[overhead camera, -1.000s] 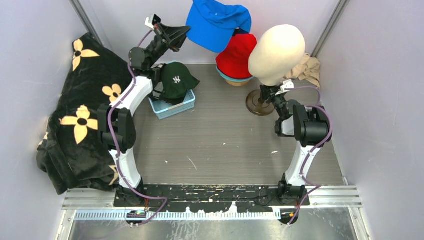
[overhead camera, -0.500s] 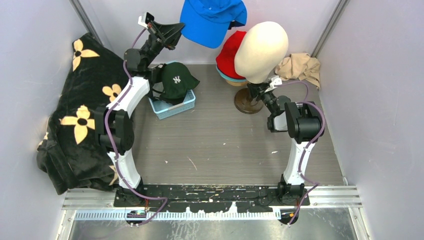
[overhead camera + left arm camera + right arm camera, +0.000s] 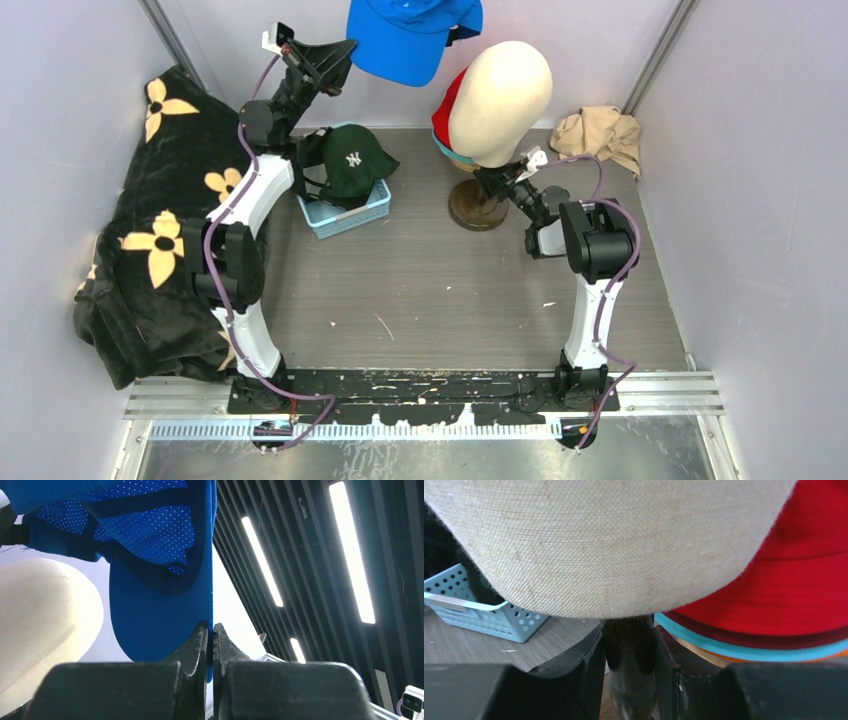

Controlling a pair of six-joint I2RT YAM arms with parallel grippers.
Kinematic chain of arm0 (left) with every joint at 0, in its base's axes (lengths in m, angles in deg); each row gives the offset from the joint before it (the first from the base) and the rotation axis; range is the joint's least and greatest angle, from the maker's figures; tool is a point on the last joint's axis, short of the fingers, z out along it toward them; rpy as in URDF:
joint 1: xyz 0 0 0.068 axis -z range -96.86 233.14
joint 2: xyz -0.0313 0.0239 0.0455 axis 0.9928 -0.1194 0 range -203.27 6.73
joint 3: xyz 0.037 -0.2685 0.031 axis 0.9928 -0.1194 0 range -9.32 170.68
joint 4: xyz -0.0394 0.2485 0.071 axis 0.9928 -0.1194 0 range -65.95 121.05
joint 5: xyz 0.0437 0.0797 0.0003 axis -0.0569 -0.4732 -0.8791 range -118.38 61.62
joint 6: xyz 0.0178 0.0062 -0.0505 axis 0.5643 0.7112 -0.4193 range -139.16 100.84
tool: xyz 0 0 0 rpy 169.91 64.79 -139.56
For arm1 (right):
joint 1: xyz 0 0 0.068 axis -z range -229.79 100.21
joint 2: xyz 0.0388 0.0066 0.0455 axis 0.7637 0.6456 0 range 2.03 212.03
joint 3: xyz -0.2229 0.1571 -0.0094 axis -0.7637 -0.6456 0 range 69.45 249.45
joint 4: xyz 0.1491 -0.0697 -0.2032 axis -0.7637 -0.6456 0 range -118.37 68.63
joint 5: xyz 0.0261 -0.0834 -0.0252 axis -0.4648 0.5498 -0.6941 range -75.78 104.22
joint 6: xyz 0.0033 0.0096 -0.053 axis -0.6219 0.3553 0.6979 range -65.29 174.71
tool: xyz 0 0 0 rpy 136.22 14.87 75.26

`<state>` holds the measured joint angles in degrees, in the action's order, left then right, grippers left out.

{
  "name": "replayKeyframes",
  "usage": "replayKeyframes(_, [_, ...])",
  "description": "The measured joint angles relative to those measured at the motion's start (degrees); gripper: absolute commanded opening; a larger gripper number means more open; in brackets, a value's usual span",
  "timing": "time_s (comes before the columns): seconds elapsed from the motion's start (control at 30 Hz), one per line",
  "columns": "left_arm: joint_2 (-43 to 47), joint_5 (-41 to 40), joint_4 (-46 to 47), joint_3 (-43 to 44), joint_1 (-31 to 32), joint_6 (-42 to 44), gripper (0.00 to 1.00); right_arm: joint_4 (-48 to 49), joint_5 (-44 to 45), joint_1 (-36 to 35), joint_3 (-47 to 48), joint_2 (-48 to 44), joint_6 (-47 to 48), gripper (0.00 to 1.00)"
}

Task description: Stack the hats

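Blue cap (image 3: pixel 410 35) is up in the air at the far side, just left of the head form (image 3: pixel 500 95). It is held up by the left fingers (image 3: pixel 197 647), which are pinched tight on the brim's edge. Good hold, I'd say: the brim is the stiff part, while the mesh crown looks light and floppy.

Right fingers (image 3: pixel 591 665) are clamped narrow on the dark post (image 3: pixel 629 650) under the head form. Behind it the red hat (image 3: pixel 814 580) sits on a teal hat (image 3: pixel 734 650). Both look soft and limp, best taken by the brim. Green NY cap (image 3: pixel 355 160) waits in the basket (image 3: pixel 350 215), far left on the surface (image 3: pixel 430 290).

Since a second ago, the head form and its base have slid left, hiding most of the red hat from above and baring the rag (image 3: pixel 598 135). The blue cap has drifted left too.
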<state>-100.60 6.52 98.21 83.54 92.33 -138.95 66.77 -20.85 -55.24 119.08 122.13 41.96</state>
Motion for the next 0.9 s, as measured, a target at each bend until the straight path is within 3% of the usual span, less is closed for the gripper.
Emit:
replayKeyframes(0.3, [2.75, -1.75, -0.09, -1.99, -0.07, 0.00, 0.00, -0.04, -4.15, -3.19, 4.24, 2.47, -3.56, 0.39])
replayKeyframes(0.37, [3.45, -1.95, -0.20, -2.58, -0.07, 0.00, 0.00, -0.04, -4.87, -3.61, 5.09, 2.95, -4.17, 0.47])
replayKeyframes(0.43, [4.15, -2.23, -0.57, -3.19, -0.07, 0.00, 0.00, -0.09, -5.03, -3.78, 5.25, 3.04, -4.94, 0.68])
replayKeyframes(0.5, [4.63, -2.34, -0.92, -3.45, -0.07, 0.00, 0.00, 0.22, -4.66, -3.82, 5.25, 2.99, -5.97, 0.82])
replayKeyframes(0.63, [5.40, -2.54, -1.88, -3.43, -0.02, 0.00, 0.00, 0.35, -2.97, -3.82, 3.69, 2.36, -6.10, 0.90])
replayKeyframes(0.9, [5.46, -2.97, -4.20, -0.98, 2.43, 0.00, 0.00, 0.37, 0.98, -3.48, -3.34, -2.86, -5.11, 0.92])
